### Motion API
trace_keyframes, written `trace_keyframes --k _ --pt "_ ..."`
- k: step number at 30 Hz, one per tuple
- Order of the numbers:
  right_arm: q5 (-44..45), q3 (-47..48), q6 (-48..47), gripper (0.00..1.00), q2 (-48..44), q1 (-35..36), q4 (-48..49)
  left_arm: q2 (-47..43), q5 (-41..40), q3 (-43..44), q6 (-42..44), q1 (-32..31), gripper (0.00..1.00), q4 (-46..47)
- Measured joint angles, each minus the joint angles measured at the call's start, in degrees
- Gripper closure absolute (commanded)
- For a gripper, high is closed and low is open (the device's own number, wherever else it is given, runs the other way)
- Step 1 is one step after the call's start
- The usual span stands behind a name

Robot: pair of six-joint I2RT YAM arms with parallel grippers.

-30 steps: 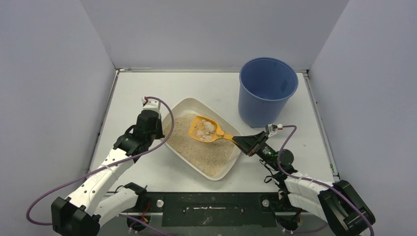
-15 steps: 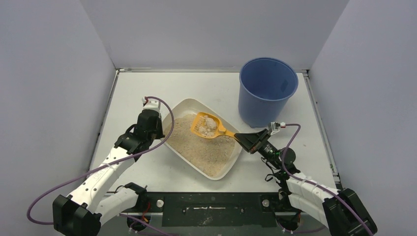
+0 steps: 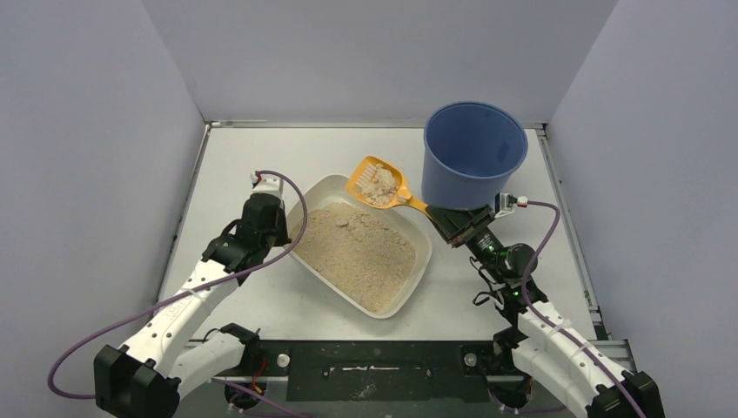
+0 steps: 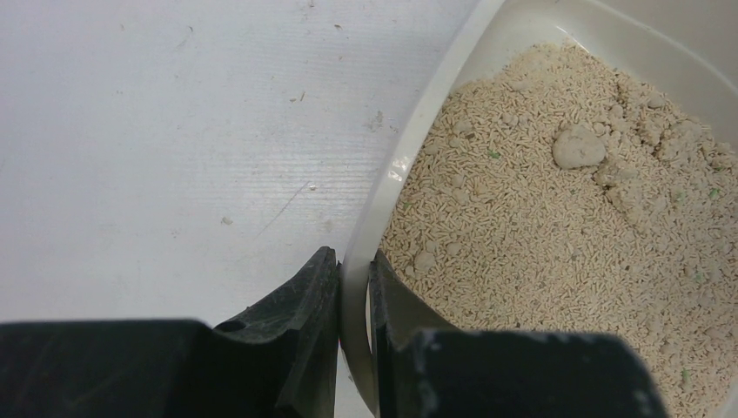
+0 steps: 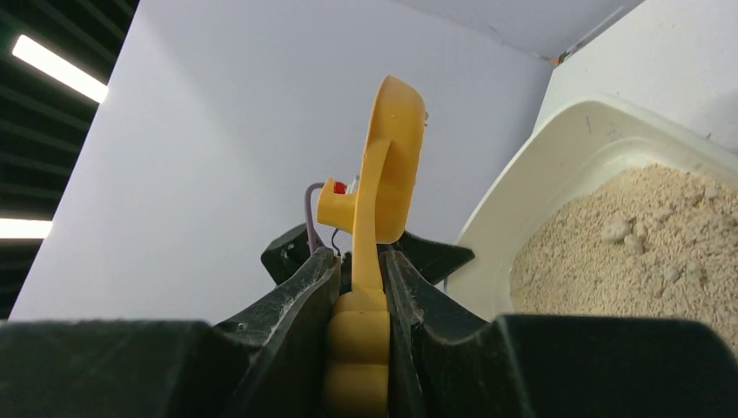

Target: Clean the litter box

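From above, the litter box lies skewed on the middle of the table, one corner pointing to the far edge. The left gripper is clenched on the rim of the side facing the table's left edge, likely to keep the tray from sliding while litter is dug. The right gripper grasps the handle of the orange scoop, which hangs over the box's far corner loaded with pale clumps. The blue bucket stands near the far right corner, just beside the scoop. Its tall wall is between the load and its mouth, so the scoop probably has to go over that rim before tipping.

The left wrist view shows the left gripper with one jaw outside and one inside, pinching the off-white rim. A clump sits in the beige litter, so more scooping seems due.

The right wrist view shows the right gripper closed tight on the scoop handle, with the bowl edge-on above it. The litter box lies to the right, below.
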Motion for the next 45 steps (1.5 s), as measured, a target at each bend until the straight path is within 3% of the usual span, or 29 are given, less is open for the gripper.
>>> trace_keyframes --k 22,33,45 --pt "22.38 20.74 -14.01 1.00 -7.15 -1.09 -27.67 -2.21 -1.01 0.00 0.66 -2.03 1.00 -0.07" --pt "35.58 26.93 -25.51 1.00 -13.92 -1.11 -42.97 -2.73 -1.97 0.00 1.01 -3.02 1.00 -0.11" --pt "42.95 34.21 -41.90 1.00 -11.13 -1.11 -59.34 -3.28 -1.88 0.00 0.98 -3.15 1.00 -0.39"
